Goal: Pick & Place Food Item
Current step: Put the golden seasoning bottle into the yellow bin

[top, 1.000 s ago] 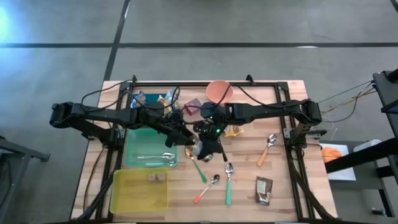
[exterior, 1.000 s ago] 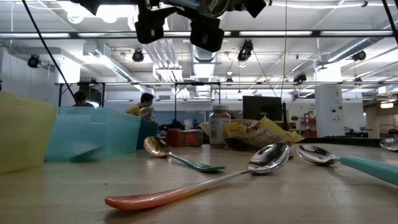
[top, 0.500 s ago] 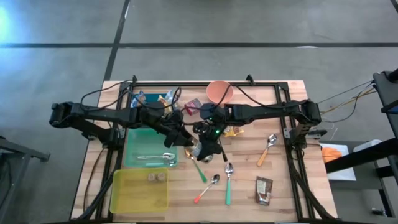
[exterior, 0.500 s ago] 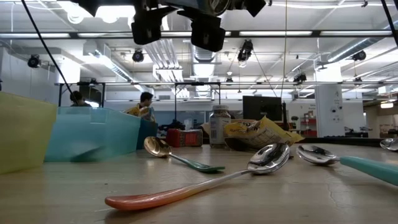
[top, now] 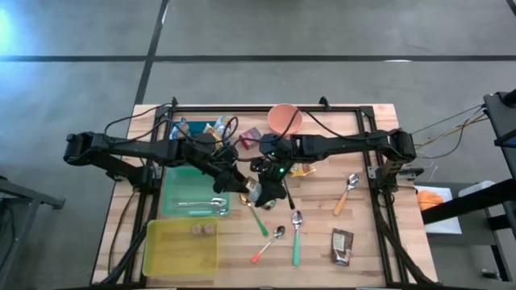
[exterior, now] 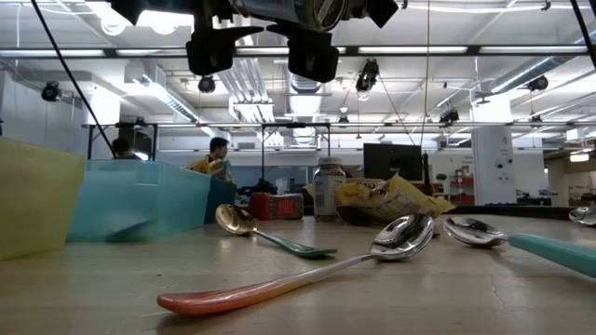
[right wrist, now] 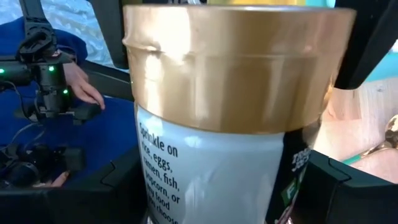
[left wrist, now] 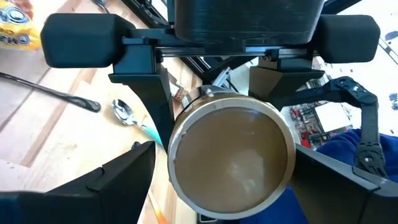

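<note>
- My right hand (top: 260,190) hung above the middle of the counter (top: 363,242), clamped on a jar (top: 253,193) with a gold lid (right wrist: 230,68), well clear of the wood.
- My left hand (top: 234,184) was just beside it, its fingers (left wrist: 118,177) spread apart to either side of the jar's lid end; I could not tell whether they touched it.
- In the left wrist view the lid (left wrist: 231,155) faced me, between my two dark fingers.
- Under the hands lay a green-handled spoon (top: 260,219); nearer the front edge lay an orange-handled spoon (top: 268,244) and another green one (top: 296,236).
- A teal bin (top: 193,192) sat left of the middle, a yellow bin (top: 179,248) at the front left corner.
- A pink bowl (top: 284,118) stood by the back edge.
- A brown packet (top: 342,246) lay toward the front right, and a wooden-handled spoon (top: 347,192) near the right edge.
</note>
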Tool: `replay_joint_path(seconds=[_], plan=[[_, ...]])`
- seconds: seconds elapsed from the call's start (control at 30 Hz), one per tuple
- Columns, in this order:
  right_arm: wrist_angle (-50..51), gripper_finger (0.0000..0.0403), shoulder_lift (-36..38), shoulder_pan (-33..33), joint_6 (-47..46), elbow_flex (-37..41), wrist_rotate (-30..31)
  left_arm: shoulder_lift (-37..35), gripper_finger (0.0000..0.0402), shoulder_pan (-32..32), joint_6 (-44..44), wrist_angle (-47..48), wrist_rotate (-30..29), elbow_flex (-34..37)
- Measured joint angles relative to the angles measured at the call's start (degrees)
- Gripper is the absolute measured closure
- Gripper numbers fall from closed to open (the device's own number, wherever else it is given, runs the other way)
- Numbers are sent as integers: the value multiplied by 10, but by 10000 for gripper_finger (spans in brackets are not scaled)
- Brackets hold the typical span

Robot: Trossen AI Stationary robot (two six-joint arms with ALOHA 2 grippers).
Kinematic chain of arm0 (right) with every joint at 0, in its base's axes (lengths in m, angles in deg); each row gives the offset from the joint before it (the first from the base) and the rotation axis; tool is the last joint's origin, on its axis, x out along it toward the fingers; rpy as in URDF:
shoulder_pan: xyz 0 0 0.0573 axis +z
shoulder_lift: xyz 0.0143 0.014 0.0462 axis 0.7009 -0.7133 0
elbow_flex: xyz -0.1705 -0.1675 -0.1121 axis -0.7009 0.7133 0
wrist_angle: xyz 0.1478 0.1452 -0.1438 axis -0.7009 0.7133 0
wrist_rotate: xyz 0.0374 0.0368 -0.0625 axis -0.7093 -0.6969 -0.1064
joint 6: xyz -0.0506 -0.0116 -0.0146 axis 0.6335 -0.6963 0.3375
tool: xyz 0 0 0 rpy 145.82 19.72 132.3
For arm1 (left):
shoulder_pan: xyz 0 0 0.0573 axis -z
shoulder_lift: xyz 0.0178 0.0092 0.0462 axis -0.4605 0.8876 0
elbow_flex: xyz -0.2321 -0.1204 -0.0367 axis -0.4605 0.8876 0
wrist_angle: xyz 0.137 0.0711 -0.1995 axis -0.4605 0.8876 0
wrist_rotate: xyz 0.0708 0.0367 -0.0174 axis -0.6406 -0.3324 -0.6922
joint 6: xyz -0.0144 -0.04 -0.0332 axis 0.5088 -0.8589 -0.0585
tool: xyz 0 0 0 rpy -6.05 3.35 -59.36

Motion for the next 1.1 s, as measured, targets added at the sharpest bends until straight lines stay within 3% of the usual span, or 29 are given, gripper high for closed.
replay_joint_path(seconds=[0.6, 0.7, 0.87, 1.1], plan=[[-11, 133, -8, -2, -11, -3, 14, 1, 51, 0, 16, -8, -32, 2], [-14, 133, -12, -2, -14, -3, 10, 2, 66, 0, 19, -5, -32, 2], [-17, 133, -14, -2, -14, -3, 10, 1, 125, 0, 24, -8, -30, 2], [-18, 133, -14, -2, -12, -3, 12, 1, 127, 0, 18, -7, -30, 2]])
